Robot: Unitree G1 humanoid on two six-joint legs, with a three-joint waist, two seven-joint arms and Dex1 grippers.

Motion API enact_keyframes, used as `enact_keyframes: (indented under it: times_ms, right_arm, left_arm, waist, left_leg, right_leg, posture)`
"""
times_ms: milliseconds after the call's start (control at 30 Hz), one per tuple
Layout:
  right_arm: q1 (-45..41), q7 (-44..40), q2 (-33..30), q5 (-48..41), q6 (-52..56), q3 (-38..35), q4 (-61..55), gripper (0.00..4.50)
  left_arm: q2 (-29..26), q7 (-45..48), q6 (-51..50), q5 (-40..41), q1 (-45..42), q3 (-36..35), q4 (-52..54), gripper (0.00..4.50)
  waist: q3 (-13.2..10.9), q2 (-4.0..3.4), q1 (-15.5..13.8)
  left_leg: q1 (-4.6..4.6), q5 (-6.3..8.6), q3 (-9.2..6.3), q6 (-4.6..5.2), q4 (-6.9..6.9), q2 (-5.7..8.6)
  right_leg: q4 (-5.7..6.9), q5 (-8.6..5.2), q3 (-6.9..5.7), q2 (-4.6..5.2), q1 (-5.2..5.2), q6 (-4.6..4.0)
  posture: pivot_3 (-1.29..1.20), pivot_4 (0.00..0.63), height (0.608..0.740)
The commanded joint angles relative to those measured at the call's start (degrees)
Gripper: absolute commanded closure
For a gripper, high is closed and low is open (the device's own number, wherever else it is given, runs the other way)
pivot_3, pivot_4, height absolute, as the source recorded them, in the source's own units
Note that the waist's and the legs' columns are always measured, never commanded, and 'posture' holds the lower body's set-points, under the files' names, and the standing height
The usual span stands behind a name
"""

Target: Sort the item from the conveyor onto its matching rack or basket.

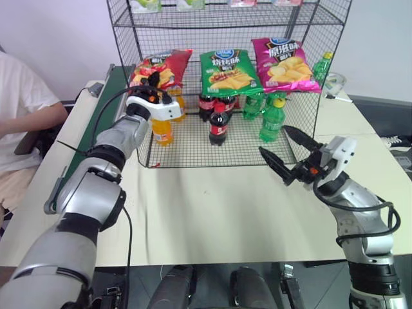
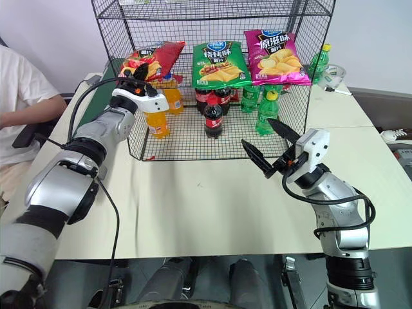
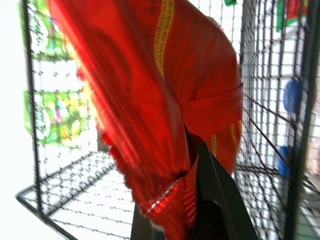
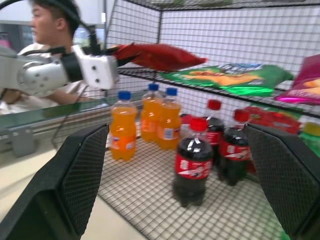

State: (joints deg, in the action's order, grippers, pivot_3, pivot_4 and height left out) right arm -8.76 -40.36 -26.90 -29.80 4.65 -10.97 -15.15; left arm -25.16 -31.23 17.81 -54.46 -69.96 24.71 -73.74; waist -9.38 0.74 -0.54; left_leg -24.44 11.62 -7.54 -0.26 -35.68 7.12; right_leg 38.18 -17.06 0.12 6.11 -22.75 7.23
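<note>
1. We see our left gripper (image 1: 153, 82) reached forward to the left end of the black wire-mesh rack (image 1: 302, 116), its black fingers clamped shut on the lower edge of the red chip bag (image 1: 162, 67).
2. The red chip bag lies tilted at the left end of the rack's middle tier, above the orange soda bottles (image 1: 162, 129); in the left wrist view its crinkled red foil (image 3: 150, 100) is pinched between the two fingers, with the mesh wall around it.
3. Beside it on the same tier we see a green chip bag (image 1: 226, 72) in the middle and a magenta chip bag (image 1: 283, 64) to the right, both lying flat.
4. On the bottom tier stand cola bottles (image 1: 219, 123) in the middle and green soda bottles (image 1: 271, 119) to the right.
5. Our right gripper (image 1: 291, 149) hangs over the cream table (image 1: 212, 212) just in front of the rack's right half, jaws spread wide and holding nothing; its wrist view looks between the mesh-textured pads (image 4: 85, 170) at the bottles.
6. The dark green conveyor (image 1: 96, 116) runs along the table's left edge, beside the left arm.
7. A person in a white shirt (image 1: 19, 103) sits at the far left beyond the conveyor.
</note>
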Motion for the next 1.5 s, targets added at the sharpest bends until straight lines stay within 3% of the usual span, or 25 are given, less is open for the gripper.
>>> enact_keyframes:
  times_ms: [33, 367, 400, 467, 600, 833, 1067, 1233, 1400, 1500]
  right_arm:
    - [-1.0, 0.43, 0.09, 0.26, -1.23, -1.0, -0.69, 0.0]
    - [-0.72, 0.62, 0.15, 0.74, -1.1, -0.36, -0.97, 0.0]
    - [-0.71, 0.66, 0.2, 0.72, -1.1, -0.34, -0.98, 0.0]
    - [-0.7, 0.73, 0.29, 0.73, -1.12, -0.29, -1.01, 0.0]
    - [-0.64, 0.55, 0.32, 0.59, -0.98, -0.09, -1.13, 0.0]
    - [0.04, 0.02, 0.07, 0.58, -1.11, -0.18, -1.33, 0.0]
    - [-0.08, -0.86, 0.04, 0.33, -1.15, -0.32, -0.53, 0.0]
    - [-0.22, -2.02, -0.58, 0.05, -1.08, -0.77, 0.05, 0.0]
    - [0.28, -3.61, -1.82, -0.37, -0.88, -1.83, 0.35, 0.0]
    - [0.68, -4.86, -3.17, -0.96, -0.91, -3.15, 0.86, 0.0]
  left_arm:
    - [0.28, 0.67, -0.45, 1.66, -2.88, 0.93, -0.16, 4.41]
    - [0.25, 5.02, 2.24, 6.78, -3.07, -0.23, -0.68, 4.41]
    - [0.2, 5.7, 3.07, 7.48, -2.95, -0.36, -0.56, 3.89]
    - [0.02, 5.44, 3.53, 8.01, -2.92, -0.04, -0.28, 3.3]
    - [-0.68, 3.66, 2.5, 7.74, -3.23, 1.04, 0.31, 1.3]
    - [-3.5, 8.65, 8.34, 13.09, 1.85, -1.72, 7.88, 1.3]
    - [-9.39, 18.0, 6.48, 18.34, 16.74, -6.79, 33.16, 1.3]
    - [-12.39, 31.66, 4.86, 34.0, 31.75, -15.79, 57.33, 1.3]
    - [-12.39, 50.82, -4.11, 63.41, 44.88, -25.1, 72.85, 1.3]
    - [-13.78, 59.73, -17.49, 80.71, 53.18, -32.65, 78.46, 1.3]
  waist:
    - [0.0, 0.0, -0.07]
    - [-0.01, 0.01, -0.01]
    - [0.0, 0.01, -0.01]
    - [0.0, 0.01, -0.06]
    - [0.0, 0.0, -0.12]
    - [0.0, 0.0, 0.09]
    - [0.03, -0.05, 0.3]
    - [0.04, -0.07, 0.5]
    - [0.1, -0.18, 0.76]
    - [0.13, -0.23, 1.22]
  left_leg:
    - [0.0, 0.0, 0.0, 0.0, 0.0, 0.0]
    - [-0.01, 0.0, 0.0, 0.0, -0.06, 0.0]
    - [-0.01, 0.0, 0.0, 0.0, -0.06, 0.0]
    - [-0.01, 0.0, 0.0, 0.0, -0.07, 0.0]
    - [0.0, 0.01, -0.01, 0.02, -0.17, 0.0]
    - [-0.01, 0.03, -0.01, 0.03, -0.23, 0.0]
    - [0.0, 0.03, -0.01, 0.03, -0.23, -0.02]
    - [-0.01, 0.03, 0.01, 0.02, -0.21, -0.04]
    - [0.01, 0.03, 0.01, 0.03, -0.21, -0.06]
    - [0.04, 0.04, -0.01, 0.04, -0.2, -0.07]
  right_leg:
    - [0.0, 0.0, 0.0, 0.0, 0.0, 0.0]
    - [0.02, 0.0, 0.0, -0.01, 0.01, 0.0]
    - [0.02, 0.0, 0.0, -0.01, 0.01, 0.0]
    - [0.02, 0.0, 0.0, -0.01, 0.01, 0.0]
    - [0.04, 0.0, -0.01, -0.01, 0.08, 0.0]
    - [0.08, 0.0, 0.0, -0.02, 0.07, 0.01]
    - [0.11, 0.01, 0.08, -0.02, 0.05, 0.0]
    - [0.11, 0.01, 0.25, -0.01, 0.0, -0.02]
    - [0.08, 0.01, 0.27, 0.11, 0.03, -0.04]
    - [0.06, 0.0, 0.26, 0.13, 0.07, -0.05]
  posture:
    - [0.0, 0.15, 0.74]
    - [0.0, 0.15, 0.74]
    - [0.0, 0.15, 0.74]
    - [0.0, 0.15, 0.74]
    - [0.0, 0.15, 0.74]
    - [0.0, 0.15, 0.74]
    - [0.0, 0.15, 0.74]
    - [0.0, 0.15, 0.74]
    - [0.0, 0.15, 0.74]
    - [0.0, 0.15, 0.74]
